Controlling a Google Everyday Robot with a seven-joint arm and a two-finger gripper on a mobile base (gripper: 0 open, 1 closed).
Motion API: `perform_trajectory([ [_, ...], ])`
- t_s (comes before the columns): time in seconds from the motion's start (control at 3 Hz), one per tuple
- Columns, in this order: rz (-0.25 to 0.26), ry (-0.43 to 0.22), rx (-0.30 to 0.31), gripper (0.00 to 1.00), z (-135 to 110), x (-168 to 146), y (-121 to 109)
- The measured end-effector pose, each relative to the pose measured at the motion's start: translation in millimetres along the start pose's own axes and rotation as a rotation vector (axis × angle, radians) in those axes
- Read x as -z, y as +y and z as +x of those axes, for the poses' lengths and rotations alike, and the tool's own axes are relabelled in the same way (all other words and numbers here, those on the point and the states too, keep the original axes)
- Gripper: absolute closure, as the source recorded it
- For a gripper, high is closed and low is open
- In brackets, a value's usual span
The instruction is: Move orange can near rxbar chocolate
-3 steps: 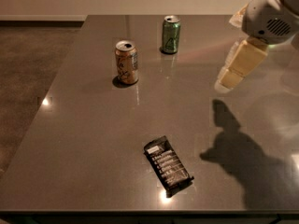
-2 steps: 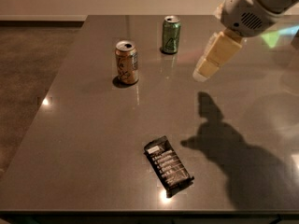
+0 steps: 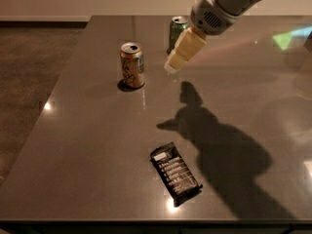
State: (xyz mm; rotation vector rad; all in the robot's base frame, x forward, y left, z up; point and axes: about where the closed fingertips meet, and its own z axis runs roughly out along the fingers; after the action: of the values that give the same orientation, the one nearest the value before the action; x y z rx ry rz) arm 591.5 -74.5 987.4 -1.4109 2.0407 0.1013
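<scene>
The orange can (image 3: 132,65) stands upright on the dark table (image 3: 87,150), left of centre toward the back. The rxbar chocolate (image 3: 176,173) lies flat near the table's front edge, white label end toward the back. My gripper (image 3: 174,64) hangs above the table to the right of the orange can, a short gap away, and covers part of the green can (image 3: 176,29) behind it. The arm comes in from the upper right. Nothing is held.
The green can stands upright at the back of the table, behind the gripper. The table's left edge drops to a brown floor (image 3: 29,67). The arm's shadow (image 3: 219,145) falls across the table's right half.
The arm and gripper have swung left across the table, from the right side to just beside the orange can. The cans and the bar have not moved.
</scene>
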Motion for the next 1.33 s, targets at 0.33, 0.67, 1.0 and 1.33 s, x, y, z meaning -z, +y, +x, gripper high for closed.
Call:
perform_trajectory([
  [0.33, -0.049, -0.022, -0.011, 0.00, -21, -32, 4],
  [0.67, -0.092, -0.041, -0.006, 0.00, -40, -64, 13],
  [1.0, -0.122, -0.053, -0.010, 0.00, -57, -91, 18],
  [1.33, -0.144, -0.068, -0.013, 0.00, -81, -128, 20],
])
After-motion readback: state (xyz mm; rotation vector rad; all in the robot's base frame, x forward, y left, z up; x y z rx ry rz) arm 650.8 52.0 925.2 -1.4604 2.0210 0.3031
